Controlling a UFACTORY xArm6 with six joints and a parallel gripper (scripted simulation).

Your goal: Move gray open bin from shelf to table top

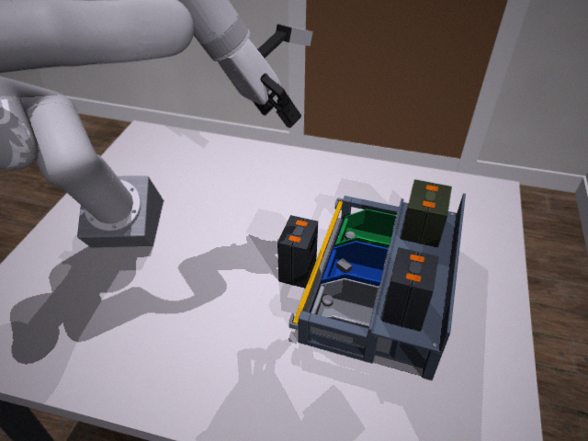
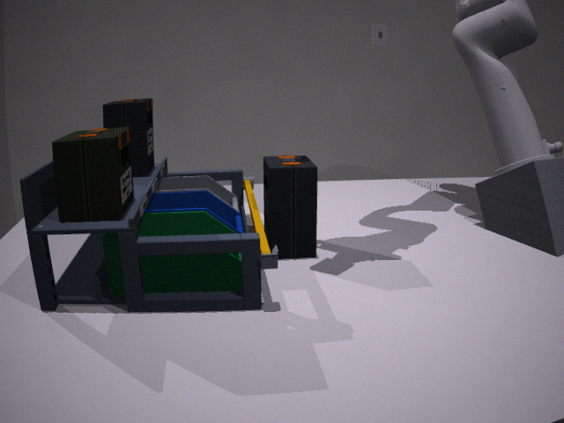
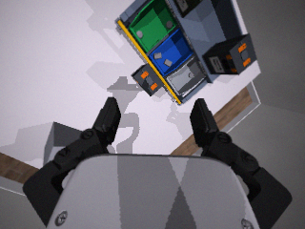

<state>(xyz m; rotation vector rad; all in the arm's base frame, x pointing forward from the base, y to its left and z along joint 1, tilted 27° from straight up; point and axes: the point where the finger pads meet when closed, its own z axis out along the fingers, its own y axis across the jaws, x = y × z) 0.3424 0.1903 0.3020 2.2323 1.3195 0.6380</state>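
Note:
The gray open bin [image 1: 348,298] [image 2: 199,181] [image 3: 189,78] sits in the dark blue-grey shelf [image 1: 332,328] [image 2: 191,243] [image 3: 202,31], at the end of the lower row beside the blue bin [image 1: 367,260] [image 2: 191,200] [image 3: 175,50]. The green bin [image 1: 375,222] [image 2: 181,269] [image 3: 152,21] is on the blue bin's other side. A small grey part [image 1: 327,299] lies in the gray bin. A yellow bar [image 1: 315,265] [image 2: 256,216] [image 3: 148,62] runs along the bins' front. My gripper [image 1: 285,111] [image 3: 154,107] is open and empty, high above the table [image 1: 213,189], far from the shelf.
A black box [image 1: 297,249] [image 2: 290,204] [image 3: 148,78] stands on the table right in front of the yellow bar. An olive box [image 1: 424,213] [image 2: 91,174] and a black box [image 1: 411,289] [image 2: 131,131] stand on the shelf's upper deck. The arm's base block [image 1: 123,213] [image 2: 523,204] stands at the table's left edge in the top view.

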